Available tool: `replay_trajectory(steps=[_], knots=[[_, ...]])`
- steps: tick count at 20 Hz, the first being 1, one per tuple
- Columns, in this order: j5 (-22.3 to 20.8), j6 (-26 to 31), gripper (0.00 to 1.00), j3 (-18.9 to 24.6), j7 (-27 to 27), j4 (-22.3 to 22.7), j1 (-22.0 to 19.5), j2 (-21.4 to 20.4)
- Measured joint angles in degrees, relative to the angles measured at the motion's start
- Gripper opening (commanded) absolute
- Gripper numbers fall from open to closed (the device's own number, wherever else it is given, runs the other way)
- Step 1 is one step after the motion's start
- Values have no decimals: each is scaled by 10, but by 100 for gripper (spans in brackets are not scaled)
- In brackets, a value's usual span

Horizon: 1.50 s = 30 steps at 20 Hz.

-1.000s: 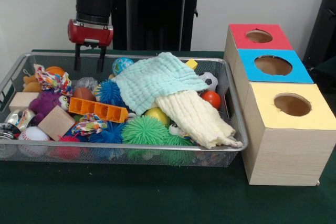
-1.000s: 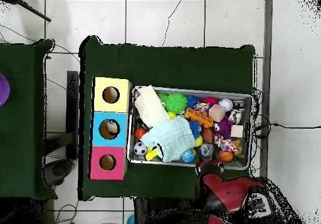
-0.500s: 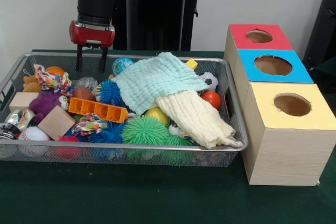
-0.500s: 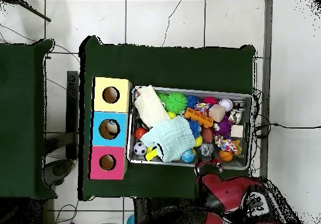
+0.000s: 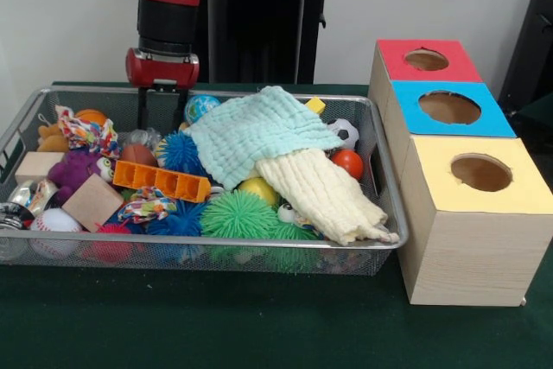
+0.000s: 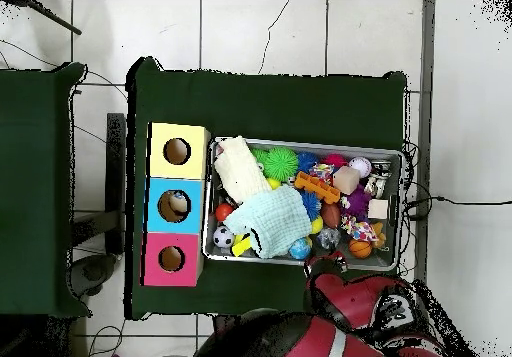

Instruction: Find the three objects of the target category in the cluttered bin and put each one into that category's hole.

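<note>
Presently, tabletop (image 5: pixel 259 334): green cloth, carrying all items. Wire bin (image 5: pixel 380 170): the landmark, heaped with toys. Sorting box (image 5: pixel 467 213): just beside the bin, holes in red, blue and yellow tops. Mint cloth (image 5: pixel 259 131) and cream cloth (image 5: pixel 324 196): draped over the bin's right half, hiding what lies beneath. Orange block (image 5: pixel 162 181), green spiky ball (image 5: pixel 239 213), red ball (image 5: pixel 349 162): inside the bin. End effector (image 5: pixel 161 118): fingers parted, empty, at the bin's back rim; it has shifted toward the bin's middle and lower than a second ago.
</note>
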Motion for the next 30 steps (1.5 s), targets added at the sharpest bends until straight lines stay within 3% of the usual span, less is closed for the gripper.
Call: replay_trajectory(steps=[12,30], knots=[[-4,-2,100,-1,0,-3,-6,1],[-55,1,100,30,0,-4,-49,-17]])
